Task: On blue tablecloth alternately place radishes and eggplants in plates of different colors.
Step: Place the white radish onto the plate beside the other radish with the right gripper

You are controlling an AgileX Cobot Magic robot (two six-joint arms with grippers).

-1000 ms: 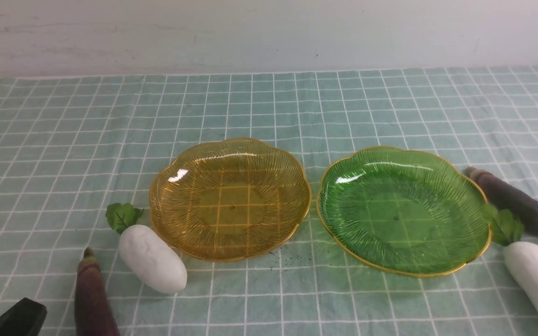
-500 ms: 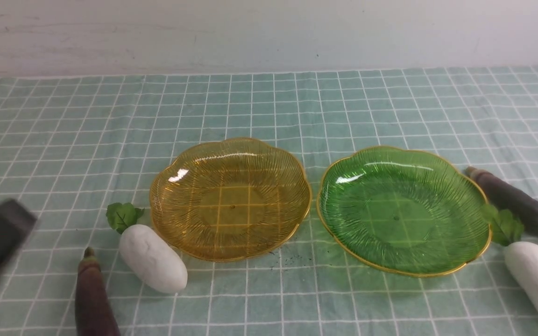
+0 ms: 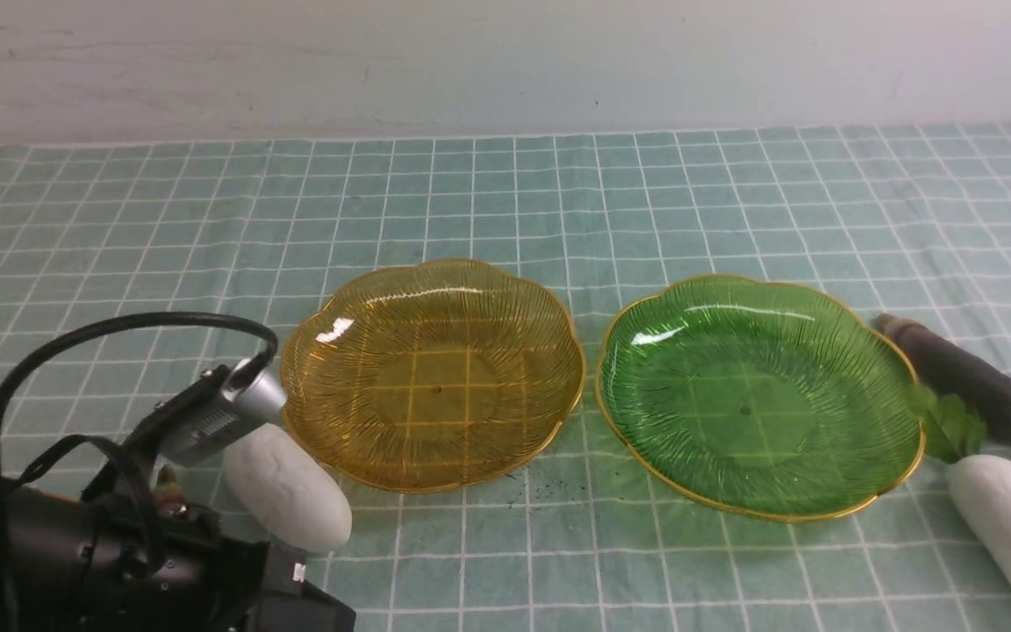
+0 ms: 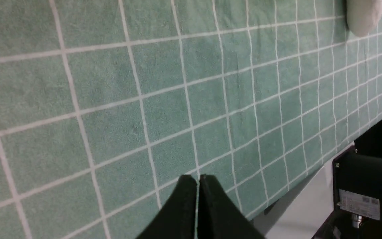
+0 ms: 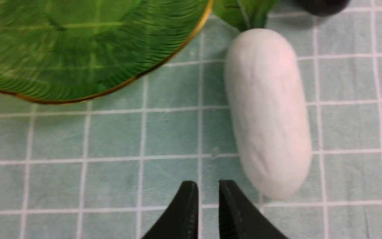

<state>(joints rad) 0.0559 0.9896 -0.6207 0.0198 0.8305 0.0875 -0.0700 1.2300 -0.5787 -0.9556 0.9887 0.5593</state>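
Observation:
On the blue tablecloth [image 3: 505, 202] an amber plate [image 3: 431, 373] and a green plate [image 3: 760, 395] stand side by side, both empty. One radish [image 3: 286, 496] lies by the amber plate's near left rim. My left arm [image 3: 75, 544] hides most of the eggplant beside it; only the stem tip [image 3: 168, 481] shows. My left gripper [image 4: 197, 181] is shut and empty over bare cloth. A second eggplant [image 3: 966, 382] and radish [image 3: 1006, 518] lie right of the green plate. My right gripper [image 5: 208, 187] hangs just short of that radish's [image 5: 267, 113] blunt end, open a narrow gap, empty.
The cloth's near edge and a black robot base [image 4: 366, 186] show in the left wrist view. A white wall [image 3: 505, 61] rises behind the table. The left arm's cable [image 3: 119, 329] loops up near the amber plate's left rim.
My left arm has swung in from the left edge and now covers the left eggplant. A tip of my right gripper has entered at the right edge. The vegetables and plates have not moved.

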